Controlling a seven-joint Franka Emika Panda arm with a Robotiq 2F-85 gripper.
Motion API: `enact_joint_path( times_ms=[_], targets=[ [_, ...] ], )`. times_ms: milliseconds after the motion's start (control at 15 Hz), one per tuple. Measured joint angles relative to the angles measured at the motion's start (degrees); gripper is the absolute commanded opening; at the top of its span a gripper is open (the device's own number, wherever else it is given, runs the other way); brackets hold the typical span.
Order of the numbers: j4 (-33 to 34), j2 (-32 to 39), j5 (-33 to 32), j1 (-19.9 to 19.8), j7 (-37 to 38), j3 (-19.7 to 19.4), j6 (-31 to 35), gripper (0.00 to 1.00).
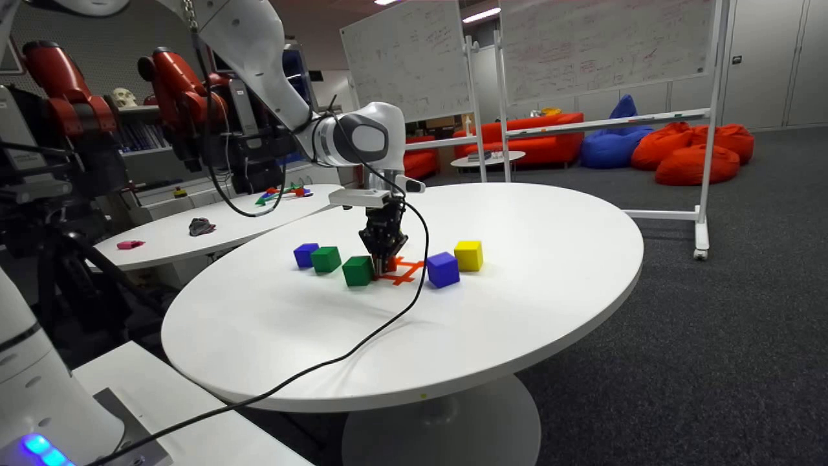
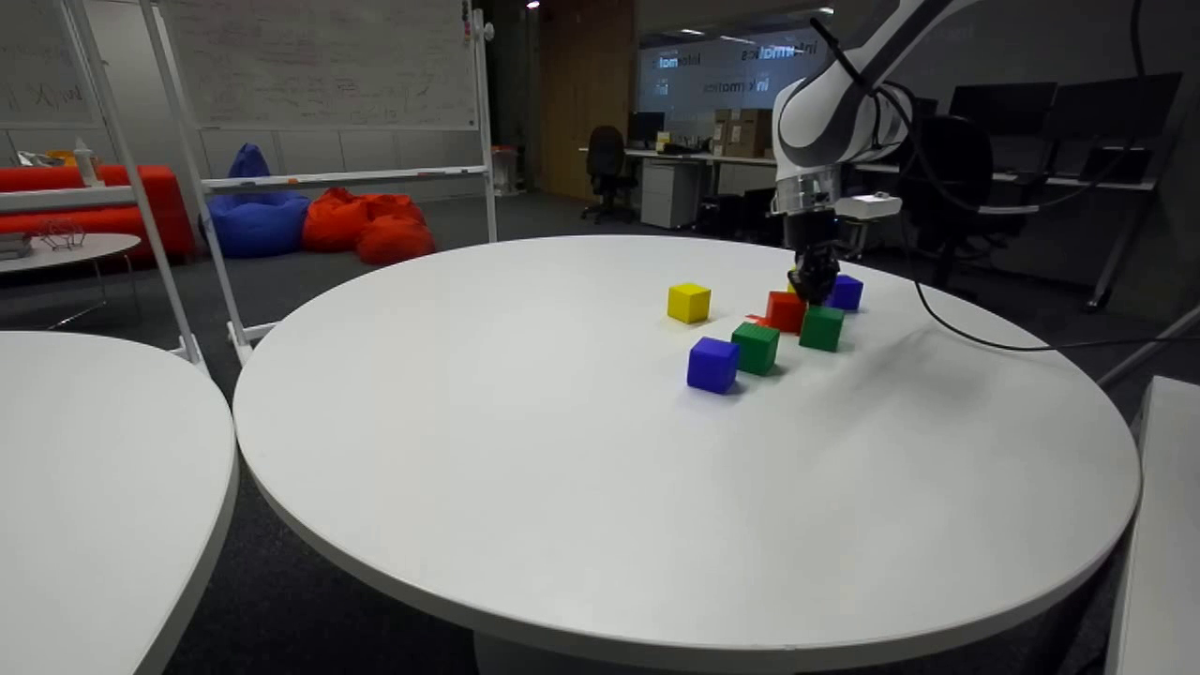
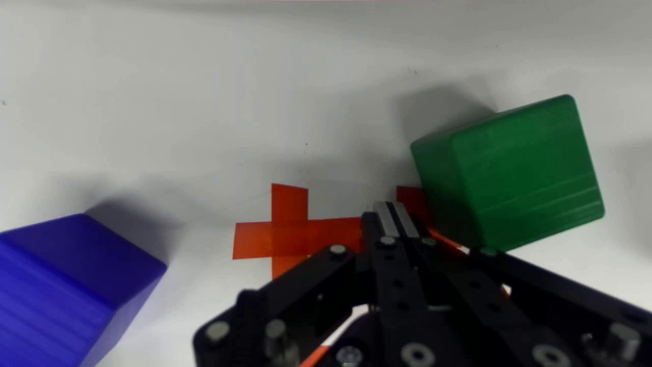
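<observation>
My gripper (image 3: 395,219) is shut with nothing between its fingertips. It points down, low over red tape strips (image 3: 290,237) that cross on the white table. A green cube (image 3: 524,173) is close beside the fingertips; whether they touch I cannot tell. A blue cube (image 3: 56,290) lies farther off on the opposite side in the wrist view. In an exterior view the gripper (image 1: 380,268) partly hides a red cube (image 1: 392,264) behind it, beside the near green cube (image 1: 358,270). The red cube (image 2: 786,312) shows more fully in an exterior view, next to the gripper (image 2: 814,295).
Another green cube (image 1: 325,259) and a blue cube (image 1: 306,255) stand together. A blue cube (image 1: 443,270) and a yellow cube (image 1: 468,255) stand on the opposite side. Another yellow cube (image 2: 689,303) shows. A black cable (image 1: 362,343) hangs across the round table (image 1: 517,220).
</observation>
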Motion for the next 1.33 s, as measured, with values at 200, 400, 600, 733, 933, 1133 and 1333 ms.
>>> enact_joint_path(
  times_ms=[200,400,600,733,933,1133,1333],
  targets=[
    [0.2,0.0,-1.6,1.4,2.6,0.0,-0.3,0.0],
    [0.2,0.0,-1.9,1.9,3.4,0.0,-0.3,0.0],
    [0.2,0.0,-1.9,1.7,3.4,0.0,-0.3,0.0],
    [0.2,0.0,-1.8,1.1,3.4,-0.2,-0.3,0.0],
    [0.2,0.3,-1.5,-1.2,3.1,-0.5,-0.3,0.0],
    [0.2,0.4,-1.1,-4.2,2.0,-0.8,-0.3,0.0],
    [0.2,0.4,-1.1,-5.8,1.6,-0.8,-0.3,0.0]
  ],
)
